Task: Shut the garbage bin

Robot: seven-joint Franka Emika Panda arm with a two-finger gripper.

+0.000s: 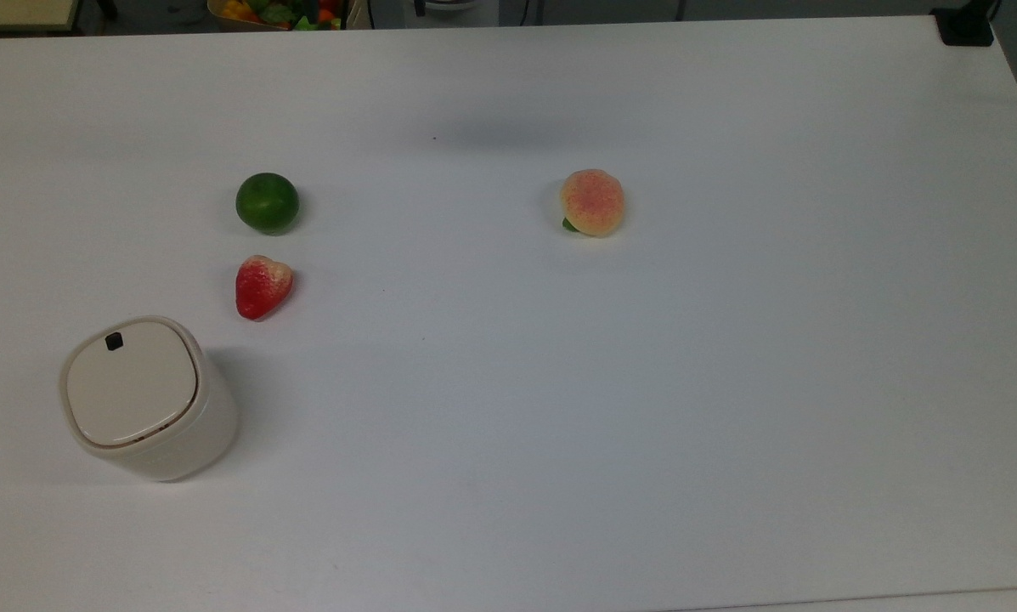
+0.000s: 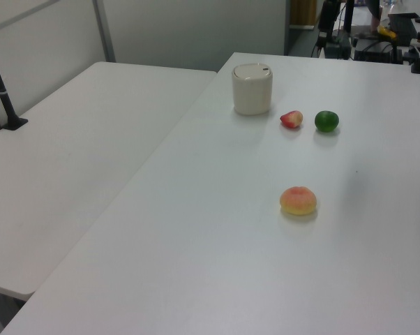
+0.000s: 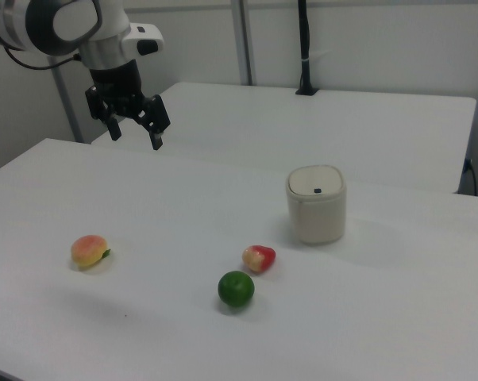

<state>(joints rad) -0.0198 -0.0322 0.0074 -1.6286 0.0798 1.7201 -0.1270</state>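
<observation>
Garbage bin point(image 1: 147, 399) cream, lid flat down, black mark at lid's 11 o'clock, top view. Pincer point(image 3: 134, 131) spread, high above desk point(image 3: 183, 206), pointing down.

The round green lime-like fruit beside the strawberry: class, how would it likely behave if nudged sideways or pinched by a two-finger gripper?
The round green lime-like fruit looks nearly spherical, so a nudge would probably roll it. Its glossy skin may slip between narrow fingers. It sits apart from the red strawberry-shaped fruit, so a short roll likely hits nothing.
</observation>
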